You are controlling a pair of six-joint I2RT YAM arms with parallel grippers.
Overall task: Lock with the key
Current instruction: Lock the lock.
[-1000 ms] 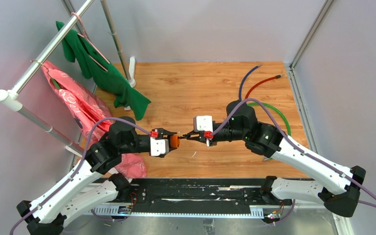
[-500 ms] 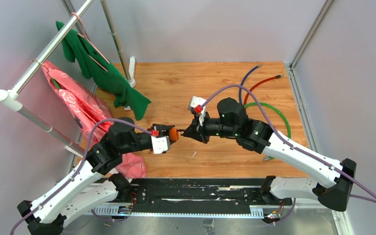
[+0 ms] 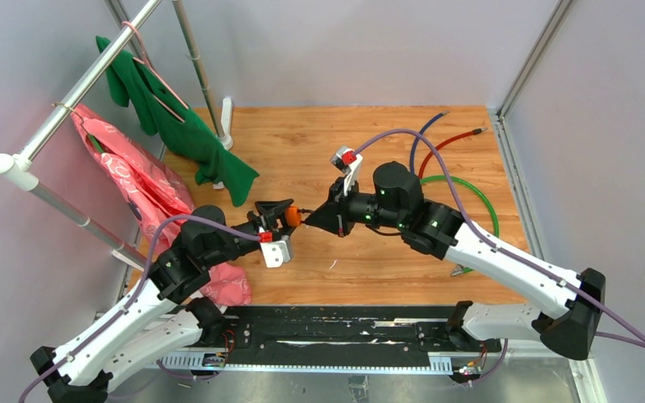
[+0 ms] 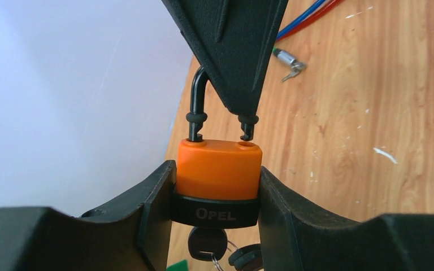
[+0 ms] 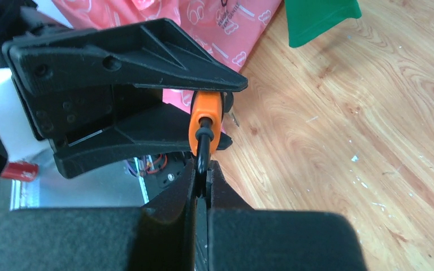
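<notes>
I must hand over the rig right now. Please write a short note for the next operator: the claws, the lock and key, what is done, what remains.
Claws: the left claw is shut on the body of the orange padlock, held in the air. The right claw is shut on the top of the shackle.
The key is in the underside of the padlock.
Done: both parts gripped.
Left: the shackle's free end is out of its hole, so press it in, then probably turn the key.

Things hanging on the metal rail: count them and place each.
2: a green cloth hangs farther back on the rail; a pink printed cloth hangs nearer the front.
</notes>
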